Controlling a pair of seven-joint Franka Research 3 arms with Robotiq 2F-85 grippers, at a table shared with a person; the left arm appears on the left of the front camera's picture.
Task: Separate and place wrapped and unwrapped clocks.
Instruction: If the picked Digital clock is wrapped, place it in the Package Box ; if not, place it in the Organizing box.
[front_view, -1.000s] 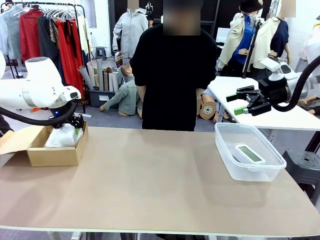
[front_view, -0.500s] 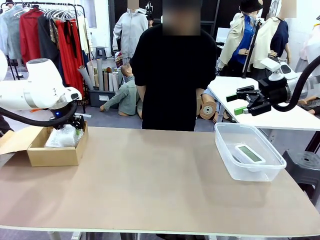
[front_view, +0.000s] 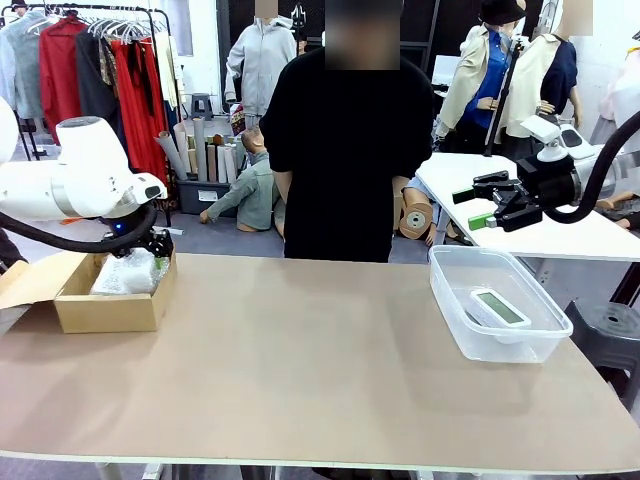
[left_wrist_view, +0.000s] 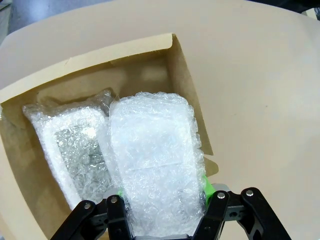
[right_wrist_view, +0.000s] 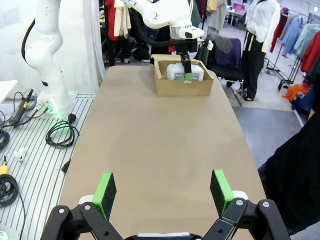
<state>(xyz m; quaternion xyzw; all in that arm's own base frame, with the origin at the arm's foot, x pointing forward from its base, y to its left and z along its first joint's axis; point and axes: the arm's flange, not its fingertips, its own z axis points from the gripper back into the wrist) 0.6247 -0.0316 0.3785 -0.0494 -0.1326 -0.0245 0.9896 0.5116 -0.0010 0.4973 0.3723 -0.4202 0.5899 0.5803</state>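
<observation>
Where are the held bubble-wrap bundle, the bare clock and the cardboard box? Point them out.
held bubble-wrap bundle (left_wrist_view: 152, 165), left wrist view, middle of its top face.
bare clock (front_view: 499, 307), front view, on its screen.
cardboard box (front_view: 105, 312), front view, near wall.

place: clothing workshop | signs: garment rack (front_view: 90, 60), fabric rolls (front_view: 200, 150), second worktable (front_view: 540, 215)

Two bubble-wrapped bundles sit in the cardboard box (left_wrist_view: 180, 85) at the table's ten o'clock corner. One bundle (left_wrist_view: 155, 165), white and puffy, rides tilted above the other bundle (left_wrist_view: 70, 145), which lies flat with a greyish face showing through. The bare white clock (front_view: 497, 308) lies screen-up in the clear tub (front_view: 455, 330) at three o'clock.
</observation>
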